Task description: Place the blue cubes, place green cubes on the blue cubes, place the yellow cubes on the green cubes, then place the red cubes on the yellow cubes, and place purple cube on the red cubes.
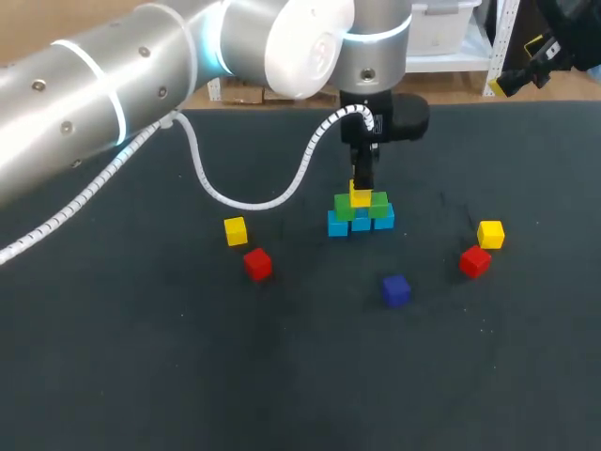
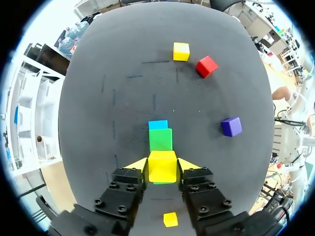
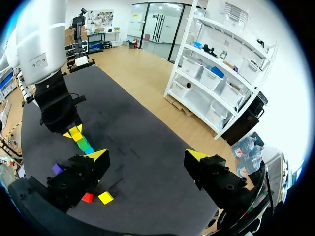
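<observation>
The left gripper hangs over the middle of the dark table, its yellow-tipped fingers closed narrowly on the held yellow cube from two sides. That cube sits atop the stack, over the two green cubes, which lie on a row of three blue cubes. Whether it already bears on the green ones I cannot tell.

In the head view, taking the stack as the dial's centre:
- the left yellow cube lies at nine o'clock
- the left red cube lies near it, at eight o'clock
- the purple cube lies alone at five o'clock
- the right yellow cube lies at three o'clock
- the right red cube lies just beside it, at four o'clock

The right gripper is off by the table's edge, well apart from the stack, fingers spread wide with nothing between them.
</observation>
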